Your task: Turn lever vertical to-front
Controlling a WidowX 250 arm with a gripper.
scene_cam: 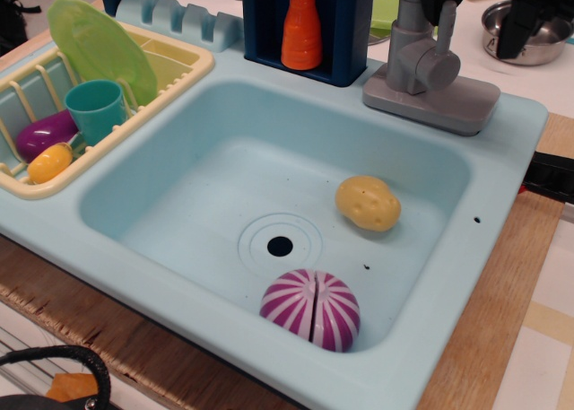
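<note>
**Lever upright, gripper spread above it**

You have the gripper (480,2) at the top edge of the view, at about 1 o'clock from the sink's drain. Its two dark fingers (518,20) stand wide apart, one over the faucet column and one out over the metal bowl (498,29), with nothing between them.

The lever (446,26) stands upright, rising from the round hub (437,69) on the side of the grey toy faucet (421,65). The left finger's lower end sits just above the lever's rounded tip; you cannot tell from this view whether they touch.

Inside the light blue sink (179,275), a yellow toy potato (368,204) lies at 2 o'clock from the drain (280,246), and a purple-and-white striped toy (311,309) lies at 5 o'clock. At 10 o'clock, the cream dish rack (193,74) holds a green plate (99,47), a teal cup (97,109) and a purple eggplant toy (45,134). An orange carrot toy (302,26) stands in the dark blue holder (354,33) at 12 o'clock.
</note>
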